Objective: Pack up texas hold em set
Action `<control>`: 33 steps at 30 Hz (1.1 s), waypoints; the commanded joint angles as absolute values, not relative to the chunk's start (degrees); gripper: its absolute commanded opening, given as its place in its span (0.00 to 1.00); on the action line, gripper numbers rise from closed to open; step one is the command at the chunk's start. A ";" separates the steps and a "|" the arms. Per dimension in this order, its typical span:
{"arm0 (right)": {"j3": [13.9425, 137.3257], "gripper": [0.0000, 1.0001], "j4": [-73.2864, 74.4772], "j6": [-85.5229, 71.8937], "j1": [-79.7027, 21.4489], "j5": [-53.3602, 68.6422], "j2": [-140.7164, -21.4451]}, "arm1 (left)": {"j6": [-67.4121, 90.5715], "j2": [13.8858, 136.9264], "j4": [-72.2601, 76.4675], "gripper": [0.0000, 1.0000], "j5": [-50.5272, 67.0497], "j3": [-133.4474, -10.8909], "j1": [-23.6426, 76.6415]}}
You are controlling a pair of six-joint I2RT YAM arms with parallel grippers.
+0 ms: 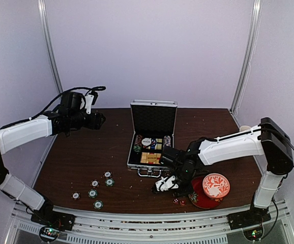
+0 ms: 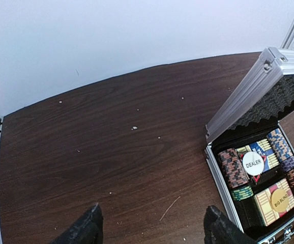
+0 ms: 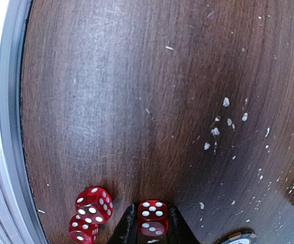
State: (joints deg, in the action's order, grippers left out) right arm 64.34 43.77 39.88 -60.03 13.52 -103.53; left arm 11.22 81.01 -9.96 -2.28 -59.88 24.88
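The silver briefcase [image 1: 152, 140] stands open at the table's middle, lid up, with chip stacks, a white dealer button and the red-tan card box [image 2: 274, 202] inside; it also shows in the left wrist view [image 2: 259, 178]. Several green/white chips [image 1: 97, 189] lie loose at front left. My right gripper [image 3: 152, 223] is shut on a red die [image 3: 152, 216] close over the table in front of the case. Two more red dice [image 3: 88, 213] lie just in front of it. My left gripper [image 2: 149, 226] is open and empty, held high at far left [image 1: 97, 120].
A red-and-white patterned bowl [image 1: 215, 185] on a red saucer [image 1: 200, 195] sits at front right, next to my right gripper. White crumbs dot the wood. The metal front rail [image 3: 4, 127] runs close along the dice.
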 commanded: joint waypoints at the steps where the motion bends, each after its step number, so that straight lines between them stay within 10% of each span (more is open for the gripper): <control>1: 66.16 0.18 45.62 38.81 -60.29 13.95 -104.15 | 12.12 81.57 -8.45 0.69 -0.51 -60.19 24.03; 33: 113.31 0.12 53.04 29.24 -41.22 12.35 -130.87 | 14.07 81.74 -8.75 0.69 7.93 -60.83 20.26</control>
State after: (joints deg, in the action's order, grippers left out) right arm 111.81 51.09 29.69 -41.06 14.31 -129.67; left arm 13.21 81.32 -10.52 5.74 -59.90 21.23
